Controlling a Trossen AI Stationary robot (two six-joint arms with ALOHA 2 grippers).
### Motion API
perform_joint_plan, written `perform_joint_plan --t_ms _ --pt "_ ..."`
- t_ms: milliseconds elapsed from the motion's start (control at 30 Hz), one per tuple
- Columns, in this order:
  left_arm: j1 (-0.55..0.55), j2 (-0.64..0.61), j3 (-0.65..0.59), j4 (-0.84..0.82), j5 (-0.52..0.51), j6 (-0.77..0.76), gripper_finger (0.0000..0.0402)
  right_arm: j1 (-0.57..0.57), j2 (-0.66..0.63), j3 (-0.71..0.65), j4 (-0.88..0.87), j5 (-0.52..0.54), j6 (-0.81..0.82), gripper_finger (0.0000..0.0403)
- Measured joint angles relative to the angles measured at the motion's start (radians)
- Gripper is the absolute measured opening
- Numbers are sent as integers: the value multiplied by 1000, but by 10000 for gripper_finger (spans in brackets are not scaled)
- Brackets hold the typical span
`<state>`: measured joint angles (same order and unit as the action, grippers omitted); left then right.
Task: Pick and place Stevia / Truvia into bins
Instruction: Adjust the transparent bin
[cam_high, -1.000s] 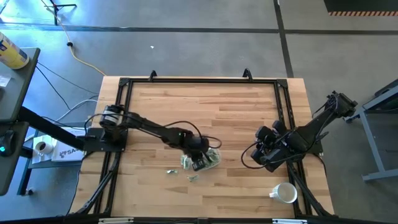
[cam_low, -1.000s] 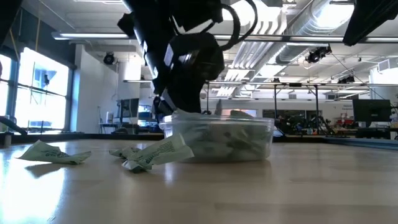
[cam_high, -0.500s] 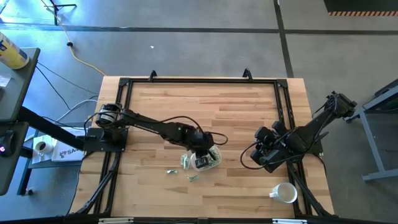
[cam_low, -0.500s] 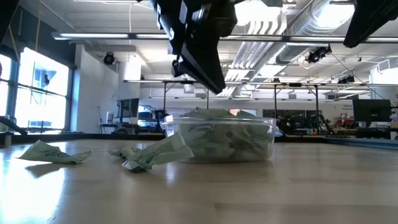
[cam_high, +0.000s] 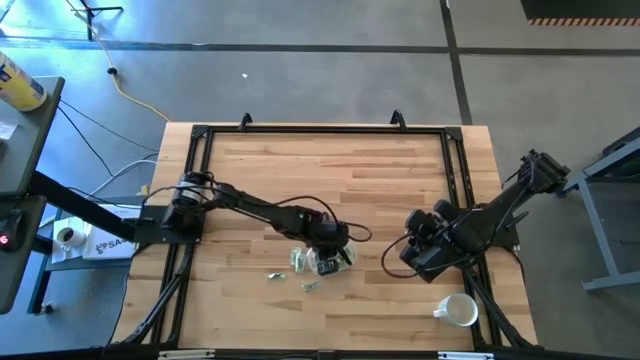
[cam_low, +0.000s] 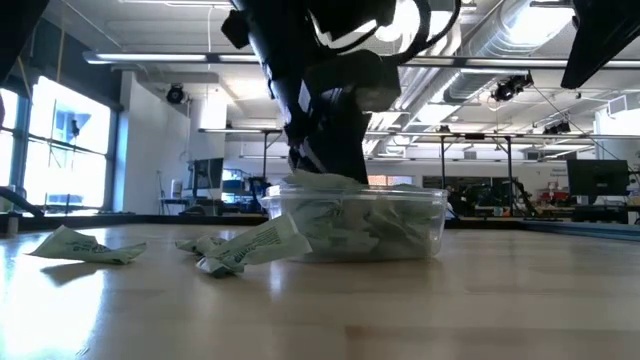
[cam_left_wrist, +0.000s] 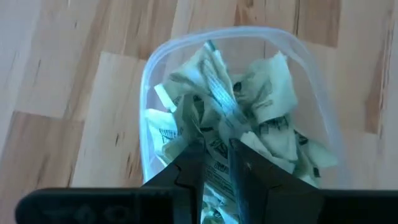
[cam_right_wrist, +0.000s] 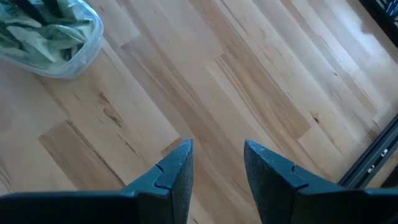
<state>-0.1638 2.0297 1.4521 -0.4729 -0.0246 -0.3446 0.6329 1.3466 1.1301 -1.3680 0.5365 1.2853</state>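
Two tools: my left tool (cam_left_wrist: 216, 163) nearly closed, over the packets in the bin (cam_left_wrist: 314, 99); right tool (cam_right_wrist: 217, 163) open, idle.
Tip: release low, so nothing spills onto counter (cam_high: 350, 170).

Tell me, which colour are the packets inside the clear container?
Pale green and white packets, best in the left wrist view.

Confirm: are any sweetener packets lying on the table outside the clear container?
Yes, the low view shows loose packets on the table beside the clear container.

Wooden table (cam_high: 380, 180): container (cam_low: 355, 225), packets (cam_low: 240, 248), mug (cam_high: 458, 310)
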Motion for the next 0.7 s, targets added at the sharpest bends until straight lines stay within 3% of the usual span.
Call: perform_joint_plan --t_ms 333,700 --pt "0 -116 84 -95 -76 34 101 18 0 0 9 31 0 134" --pt "0 -70 44 -74 132 8 101 17 1 0 5 24 0 134"
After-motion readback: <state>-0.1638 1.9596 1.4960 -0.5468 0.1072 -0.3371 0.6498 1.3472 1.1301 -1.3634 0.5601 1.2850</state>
